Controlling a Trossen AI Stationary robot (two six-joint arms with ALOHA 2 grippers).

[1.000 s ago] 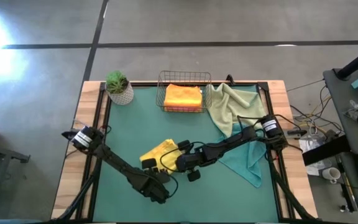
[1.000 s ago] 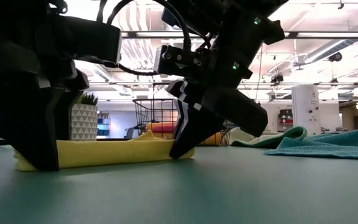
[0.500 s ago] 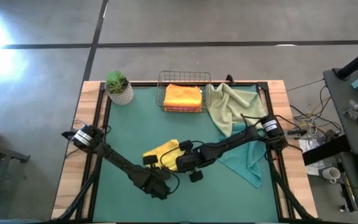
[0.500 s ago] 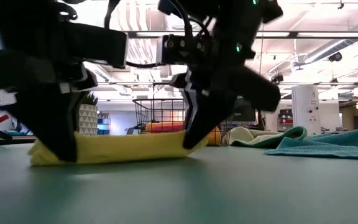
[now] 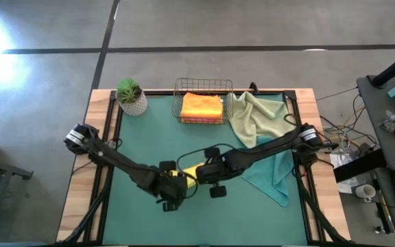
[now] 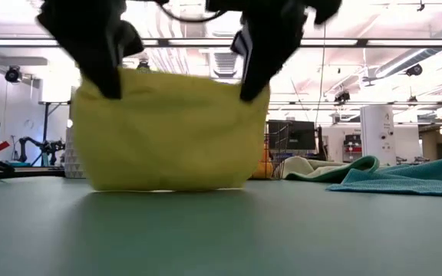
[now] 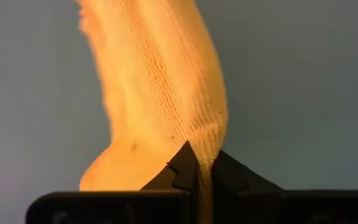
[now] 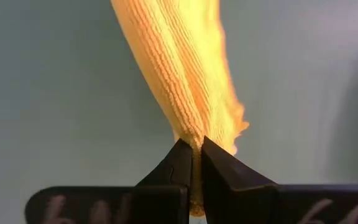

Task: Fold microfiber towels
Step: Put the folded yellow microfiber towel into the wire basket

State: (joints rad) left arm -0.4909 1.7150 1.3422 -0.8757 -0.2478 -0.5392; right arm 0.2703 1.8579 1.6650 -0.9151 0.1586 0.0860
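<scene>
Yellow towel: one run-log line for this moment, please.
left gripper: shut on yellow towel | right gripper: shut on yellow towel | towel: hanging between both, bottom edge on green mat

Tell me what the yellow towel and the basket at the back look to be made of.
Yellow towel: soft, matte knit cloth, likely microfiber; the wrist views show fine ribbed loops, and it drapes limp from the left gripper and right gripper. Basket: thin dark wire, probably metal; its open grid shows the orange cloth inside.

A potted plant point(image 5: 130, 96) and a wire basket point(image 5: 202, 101) stand at the green mat's point(image 5: 142, 147) far edge — well apart.
</scene>
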